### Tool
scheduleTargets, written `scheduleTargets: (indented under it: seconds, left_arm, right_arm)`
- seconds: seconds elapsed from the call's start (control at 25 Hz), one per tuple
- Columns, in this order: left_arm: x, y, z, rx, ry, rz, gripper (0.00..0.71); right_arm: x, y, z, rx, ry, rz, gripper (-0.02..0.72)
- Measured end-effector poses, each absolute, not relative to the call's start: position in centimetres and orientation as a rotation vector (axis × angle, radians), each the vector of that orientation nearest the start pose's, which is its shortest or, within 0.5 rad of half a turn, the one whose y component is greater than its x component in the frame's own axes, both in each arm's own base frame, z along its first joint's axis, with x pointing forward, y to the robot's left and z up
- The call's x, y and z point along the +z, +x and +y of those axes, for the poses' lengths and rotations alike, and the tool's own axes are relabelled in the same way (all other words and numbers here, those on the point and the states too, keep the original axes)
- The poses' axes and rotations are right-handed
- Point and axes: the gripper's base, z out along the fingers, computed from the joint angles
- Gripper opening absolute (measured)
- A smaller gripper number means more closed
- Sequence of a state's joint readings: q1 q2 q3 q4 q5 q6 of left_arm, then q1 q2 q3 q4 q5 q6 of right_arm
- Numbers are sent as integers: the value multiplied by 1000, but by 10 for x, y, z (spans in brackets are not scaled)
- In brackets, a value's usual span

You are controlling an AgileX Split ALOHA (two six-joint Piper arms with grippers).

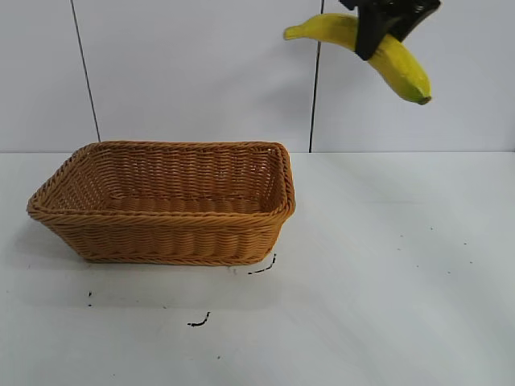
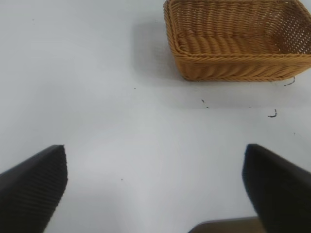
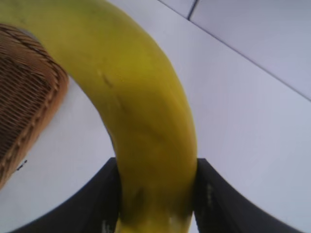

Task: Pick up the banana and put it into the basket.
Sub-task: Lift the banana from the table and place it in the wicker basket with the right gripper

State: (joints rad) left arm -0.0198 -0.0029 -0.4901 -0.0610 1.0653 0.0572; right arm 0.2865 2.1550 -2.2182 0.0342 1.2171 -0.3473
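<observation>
**Banana up in the air, basket sitting empty**

Exterior view: most of the right arm is cut off by the top edge, you only get the black right gripper [image 1: 385, 24] poking in, clamped around the middle of the banana [image 1: 402, 68]. The banana hangs high above the white table [image 1: 386, 265], off to the right of the basket [image 1: 169, 237] and well apart from it. It's curved and yellow, with a greenish end pointing down-right and a narrower end out to the left. The basket is tan wicker with a braided rim and nothing in it.

Left wrist view: the left gripper [image 2: 154, 187] only shows as two dark fingers [image 2: 34, 187] at the frame edge, spread wide over bare table with nothing between them. The basket is off in the distance, partly cropped.

Right wrist view: the banana fills the frame, pinched between both black fingers [image 3: 214, 199], its ends out of frame. A basket corner peeks in behind it.
</observation>
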Motion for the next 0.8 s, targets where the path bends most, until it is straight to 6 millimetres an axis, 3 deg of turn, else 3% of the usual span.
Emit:
scheduleTargets:
  seconds: [0.24,0.44,0.6,0.8]
  left_arm:
    - [274,-5,-5,-50,82,2053,695]
    - [274,-5,-5,-50,82,2053,695]
    - [274,-5,-5,-50,82,2053,695]
    - [274,-5,-5,-50,82,2053,695]
  right_arm:
    - [305,450,225,30,-1168,2264,319]
    - [279,438,288,37,-1376,2051,319]
    - [247,440,311,42,-1467,1989,319]
    - [202,449,318,44,-1525,2004,319]
